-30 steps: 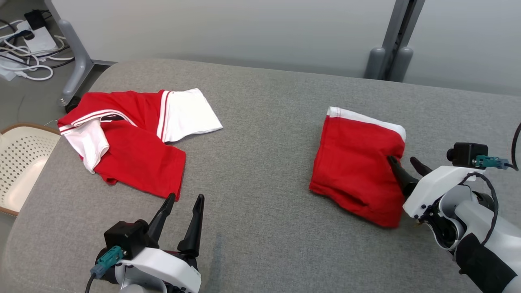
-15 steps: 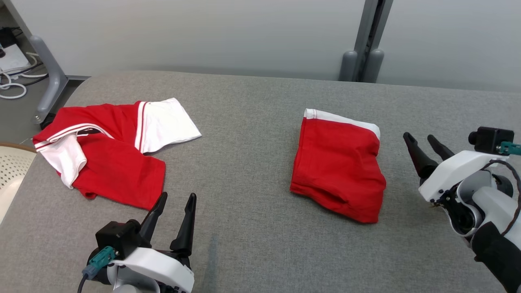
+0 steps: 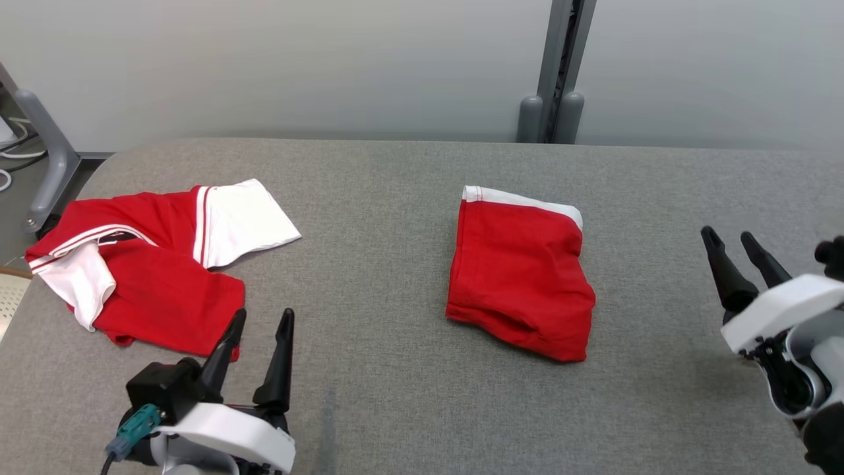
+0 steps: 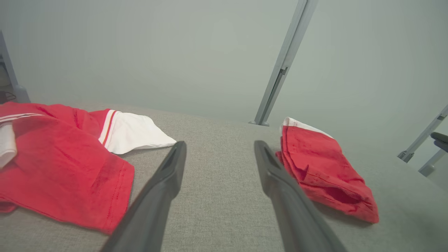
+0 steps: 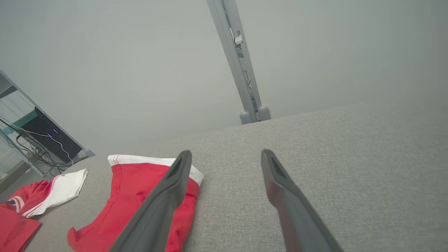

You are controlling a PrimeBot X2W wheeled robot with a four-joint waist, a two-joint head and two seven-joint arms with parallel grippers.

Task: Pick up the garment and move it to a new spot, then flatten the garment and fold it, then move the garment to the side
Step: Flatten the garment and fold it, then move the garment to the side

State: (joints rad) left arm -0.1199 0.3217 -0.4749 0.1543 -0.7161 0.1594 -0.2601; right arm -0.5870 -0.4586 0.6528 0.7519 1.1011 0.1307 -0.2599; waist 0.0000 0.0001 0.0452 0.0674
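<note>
Folded garment (image 3: 521,277) lies on the bench (image 3: 395,409) apart, left of the right fingers (image 3: 722,270), which are spread and empty, so apparently set aside as done; left fingers (image 3: 280,359), also spread and empty, sit beside the unfolded garment (image 3: 151,290).

Left claw (image 3: 262,315) – spread, right claw (image 3: 728,232) – spread

Head view: the right gripper (image 3: 726,234) is cut off by the right edge; a basket (image 3: 6,297) is only a sliver at the left edge. Left wrist view: the left edge cuts the shirt (image 4: 63,175). Right wrist view: one of the fingers (image 5: 164,196) hides part of the folded garment (image 5: 133,182).
</note>
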